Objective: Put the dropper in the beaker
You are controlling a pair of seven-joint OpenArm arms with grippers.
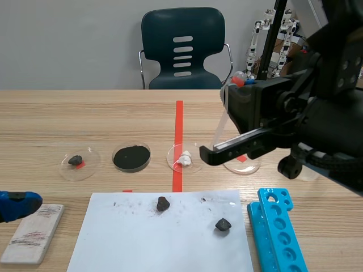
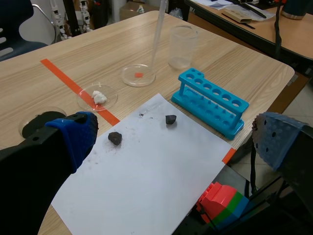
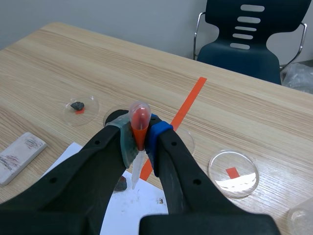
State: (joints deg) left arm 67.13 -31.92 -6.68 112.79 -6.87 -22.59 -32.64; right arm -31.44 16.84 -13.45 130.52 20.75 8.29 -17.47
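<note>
The right tool (image 3: 140, 138) is clenching the dropper (image 3: 139, 115) just under its red bulb, both pads pressing on the neck; the clear tube is hanging down, slightly tilted, from between the fingers. The dropper is being held above the tabletop (image 1: 85, 113), about midway between the far and near edges and right of the middle; in the left wrist view its tip is pointing down at a clear dish (image 2: 138, 76) with a small red piece in it, and whether it is touching that dish cannot be told. The beaker (image 2: 182, 46) is standing upright and apparently empty nearer the right edge of the tabletop, just beyond the dish and beside the far end of the blue tube rack (image 2: 212, 100); the dropper is near it but not over its mouth. The left tool (image 2: 173, 138) is hanging released, fingers wide apart and gripping nothing, low over the near left corner.

Judging by this, the pick-up is looking done and the placing is not; what is remaining is carrying the dropper sideways until the tip is sitting over the beaker's mouth, lowering it inside, and letting go; the narrow, light beaker is likely calling for a centred entry so the tube is not knocking the rim.
</note>
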